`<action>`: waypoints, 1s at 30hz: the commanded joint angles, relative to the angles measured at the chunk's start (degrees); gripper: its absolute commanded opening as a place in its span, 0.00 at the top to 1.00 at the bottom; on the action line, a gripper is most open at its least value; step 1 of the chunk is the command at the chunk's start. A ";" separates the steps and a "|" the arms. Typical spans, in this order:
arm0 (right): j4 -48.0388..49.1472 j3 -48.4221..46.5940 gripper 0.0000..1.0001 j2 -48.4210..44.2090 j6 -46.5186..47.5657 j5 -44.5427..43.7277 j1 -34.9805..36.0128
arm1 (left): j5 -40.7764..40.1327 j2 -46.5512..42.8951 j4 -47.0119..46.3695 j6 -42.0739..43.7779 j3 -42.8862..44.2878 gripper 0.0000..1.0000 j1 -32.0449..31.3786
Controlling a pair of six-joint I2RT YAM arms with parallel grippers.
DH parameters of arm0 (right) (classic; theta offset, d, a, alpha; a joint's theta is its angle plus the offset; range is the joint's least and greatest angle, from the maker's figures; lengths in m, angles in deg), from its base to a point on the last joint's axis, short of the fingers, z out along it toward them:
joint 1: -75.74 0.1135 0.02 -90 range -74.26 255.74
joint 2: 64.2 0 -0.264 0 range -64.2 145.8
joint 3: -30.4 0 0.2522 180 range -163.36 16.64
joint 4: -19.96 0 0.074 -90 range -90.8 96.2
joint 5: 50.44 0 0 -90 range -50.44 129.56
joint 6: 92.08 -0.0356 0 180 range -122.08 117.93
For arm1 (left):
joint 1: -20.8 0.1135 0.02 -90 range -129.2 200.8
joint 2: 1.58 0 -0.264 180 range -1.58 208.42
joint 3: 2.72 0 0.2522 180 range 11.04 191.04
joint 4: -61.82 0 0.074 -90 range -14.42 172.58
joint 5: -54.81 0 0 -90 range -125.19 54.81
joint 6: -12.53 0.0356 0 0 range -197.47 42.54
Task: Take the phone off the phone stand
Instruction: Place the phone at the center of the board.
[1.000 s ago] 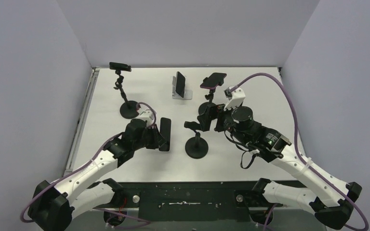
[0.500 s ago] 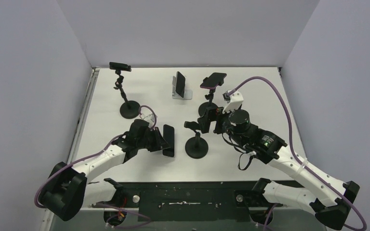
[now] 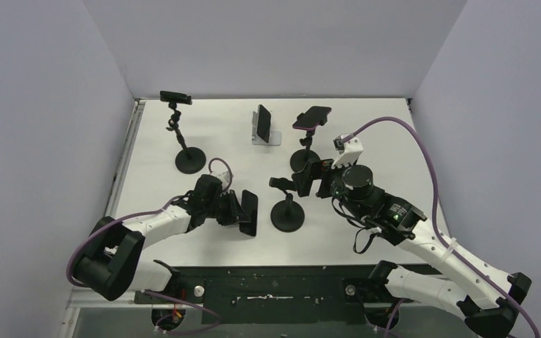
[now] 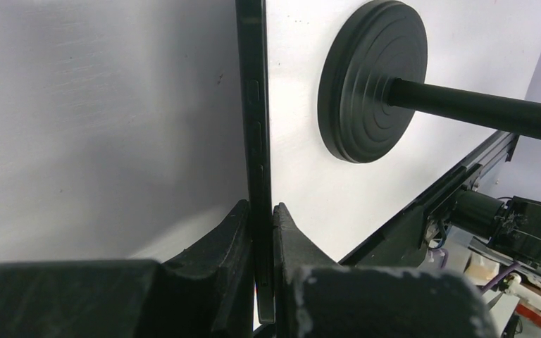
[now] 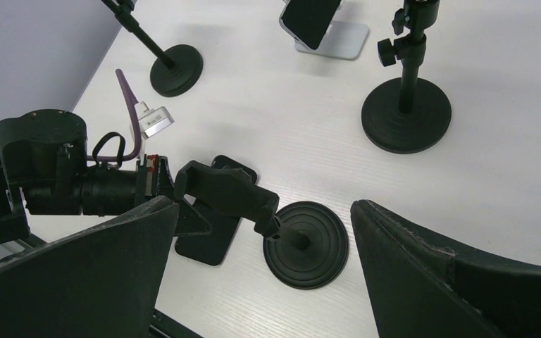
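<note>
My left gripper [image 3: 234,210] is shut on a black phone [image 3: 249,211] and holds it low over the table, just left of the empty black phone stand [image 3: 287,214]. In the left wrist view the phone [image 4: 258,127] runs edge-on between my fingers [image 4: 236,232], with the stand's round base [image 4: 371,81] to its right. My right gripper [image 3: 311,177] is open and empty, above and just behind the stand's clamp [image 3: 280,183]. The right wrist view shows the clamp [image 5: 225,190], the base [image 5: 306,243] and the phone [image 5: 211,232] between my wide-open fingers [image 5: 113,260].
At the back stand three other holders with phones: a tall stand at the left [image 3: 176,96], a silver desk stand in the middle [image 3: 264,125], and a stand with a pink-edged phone [image 3: 312,117] just behind my right gripper. Grey walls close in on three sides.
My left gripper has carried the phone nearer and to the right, lowering it towards the table beside the stand's base. My right gripper has shifted slightly and stays open.
</note>
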 commanded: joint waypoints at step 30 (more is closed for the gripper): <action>2.99 -0.25 0.00 0.57 -0.65 -0.99 -0.15 | -10.33 -3.81 6.35 3.38 1.51 0.64 0.34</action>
